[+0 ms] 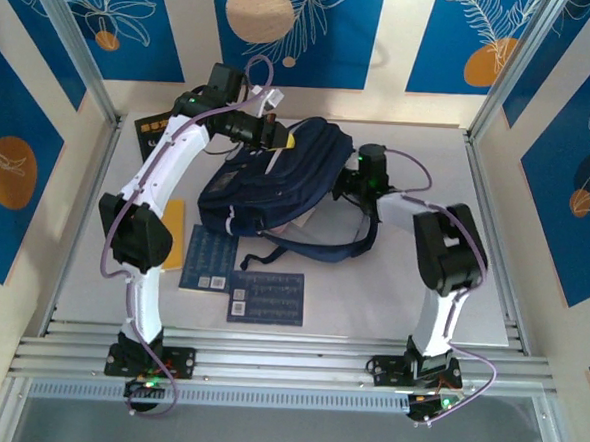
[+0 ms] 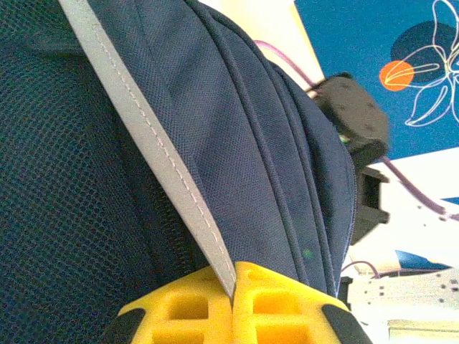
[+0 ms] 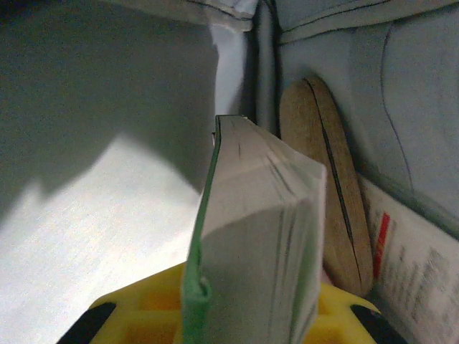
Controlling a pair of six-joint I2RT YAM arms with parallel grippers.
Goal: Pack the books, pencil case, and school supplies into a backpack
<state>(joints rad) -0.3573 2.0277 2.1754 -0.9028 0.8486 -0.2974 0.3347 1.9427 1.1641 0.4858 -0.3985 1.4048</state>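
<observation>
Left gripper (image 2: pixel 234 297): pinched shut on pale stripe (image 2: pixel 166 161) of backpack (image 1: pixel 277 180), which lies far-centre.
Right gripper (image 3: pixel 251 312): clamped on green booklet (image 3: pixel 251 215), inside the backpack.
Risk: if the stripe is let slip, the opening is collapsed onto the booklet.

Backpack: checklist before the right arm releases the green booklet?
1. Left gripper shut on the pale stripe of the backpack: ok.
2. Right gripper shut on green booklet: ok.
3. Booklet inside the backpack: ok.
4. Booklet clear of tan block and white packet: cannot tell.
5. Dark blue books packed: not ok, lying on the table.
</observation>
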